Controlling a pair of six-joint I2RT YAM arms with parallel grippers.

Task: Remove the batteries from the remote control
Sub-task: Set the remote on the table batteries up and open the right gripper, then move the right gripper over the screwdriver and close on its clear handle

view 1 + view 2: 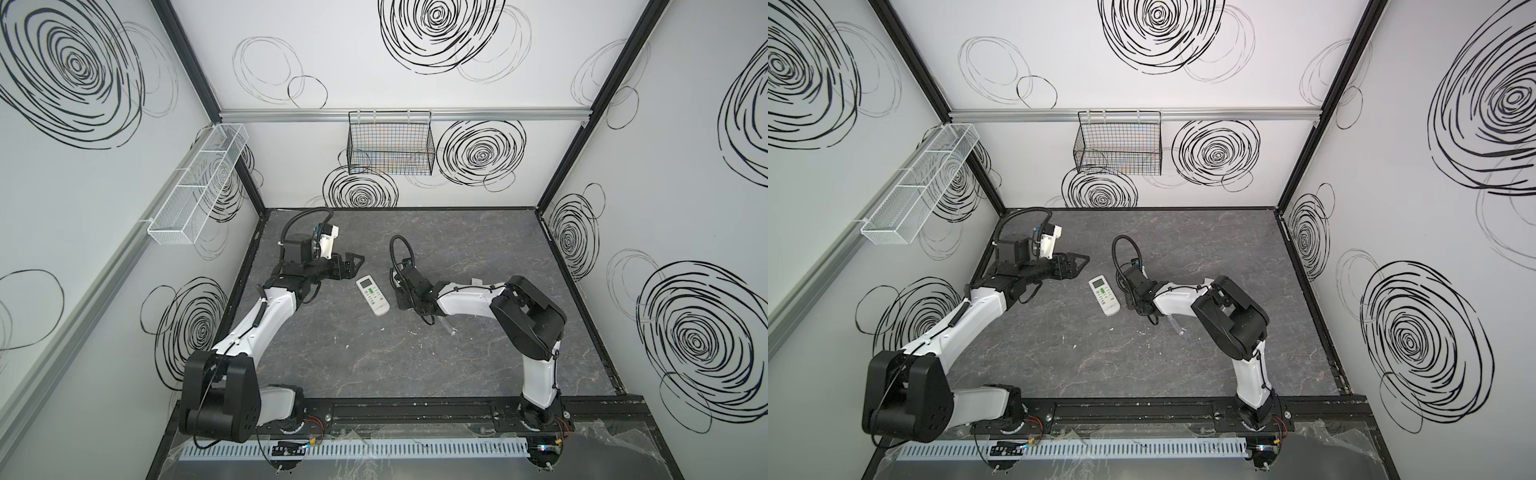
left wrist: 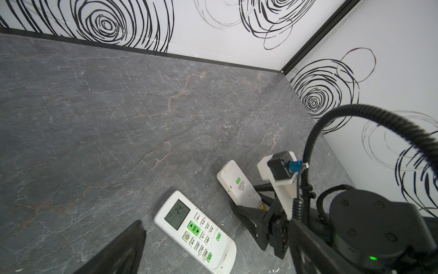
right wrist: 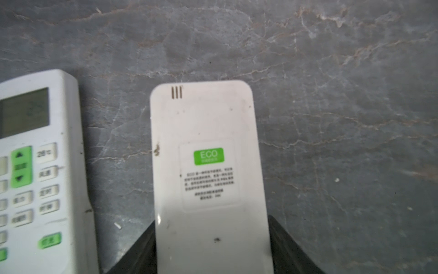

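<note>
Remote point(image 1: 372, 295) on table point(image 1: 415, 353), second remote point(image 2: 238, 186) beside (apart)

Two white remotes show: a face-up remote point(image 1: 372, 295) and a face-down remote point(image 3: 208, 166). Two wall baskets hang (a white mesh basket point(image 1: 195, 187), a black wire basket point(image 1: 390, 145)). One clear tool point(image 1: 448, 326), possibly a screwdriver, is partly hidden.

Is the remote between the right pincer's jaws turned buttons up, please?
No, that remote shows its plain back with a green label.

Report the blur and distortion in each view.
Right wrist view: soft focus; small print on the face-down remote unreadable. Left wrist view: face-up remote sharp, left gripper's finger blurred. Both top views: corner posts lean outward, light even.
</note>
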